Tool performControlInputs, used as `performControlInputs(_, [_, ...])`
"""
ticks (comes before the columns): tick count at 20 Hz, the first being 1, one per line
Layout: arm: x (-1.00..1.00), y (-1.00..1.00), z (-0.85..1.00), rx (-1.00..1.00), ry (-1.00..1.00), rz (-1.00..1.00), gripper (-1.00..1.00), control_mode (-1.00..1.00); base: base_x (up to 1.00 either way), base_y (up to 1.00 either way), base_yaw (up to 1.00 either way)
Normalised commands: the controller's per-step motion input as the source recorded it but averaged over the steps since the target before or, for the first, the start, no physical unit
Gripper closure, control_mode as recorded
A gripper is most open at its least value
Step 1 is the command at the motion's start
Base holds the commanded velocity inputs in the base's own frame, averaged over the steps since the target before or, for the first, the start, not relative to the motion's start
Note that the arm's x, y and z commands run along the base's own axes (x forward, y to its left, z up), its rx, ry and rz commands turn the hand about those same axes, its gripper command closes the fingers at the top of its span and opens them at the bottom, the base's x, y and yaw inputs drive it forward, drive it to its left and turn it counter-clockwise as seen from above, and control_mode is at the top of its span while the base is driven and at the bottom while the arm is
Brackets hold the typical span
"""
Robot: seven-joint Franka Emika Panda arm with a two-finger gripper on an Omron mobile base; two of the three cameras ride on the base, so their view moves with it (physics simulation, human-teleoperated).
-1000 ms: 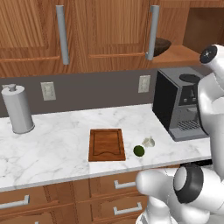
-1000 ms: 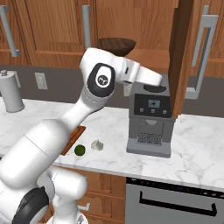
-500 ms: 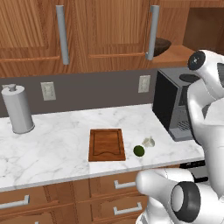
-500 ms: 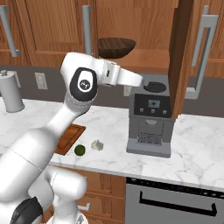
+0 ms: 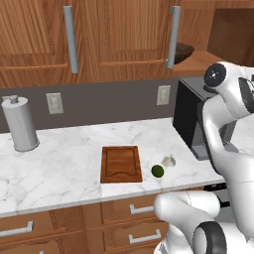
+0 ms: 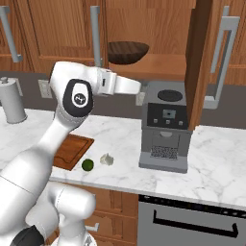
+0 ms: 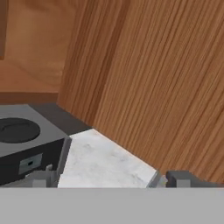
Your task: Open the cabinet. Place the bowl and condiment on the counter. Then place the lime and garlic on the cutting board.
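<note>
Cabinet [image 6: 204, 62]: door open. Arm has swung left from the coffee machine [image 6: 164, 126] toward the shelf; fingers [image 7: 175, 178] fully spread, empty. Bowl [image 6: 127, 51] on shelf above machine, next to fetch.

White arm rises from the base, elbow bent high, forearm reaching forward roughly level in the right base view. Claw [image 7: 107, 179] empty, jaws spread wide; both fingertips [image 7: 38, 178] poke up at the bottom corners of the hand view, holding nothing.
</note>
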Motion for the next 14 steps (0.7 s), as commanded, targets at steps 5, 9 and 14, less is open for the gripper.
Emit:
performControlInputs(5, [0.22, 0.44, 0.0, 0.0, 0.0, 0.21, -1.0, -1.0, 0.0, 0.0, 0.0])
performControlInputs(9, [0.22, 0.39, 0.0, 0.0, -0.03, 0.24, -1.0, -1.0, 0.0, 0.0, 0.0])
performControlInputs(14, [0.26, 0.38, 0.0, 0.0, -0.02, 0.23, -1.0, -1.0, 0.0, 0.0, 0.0])
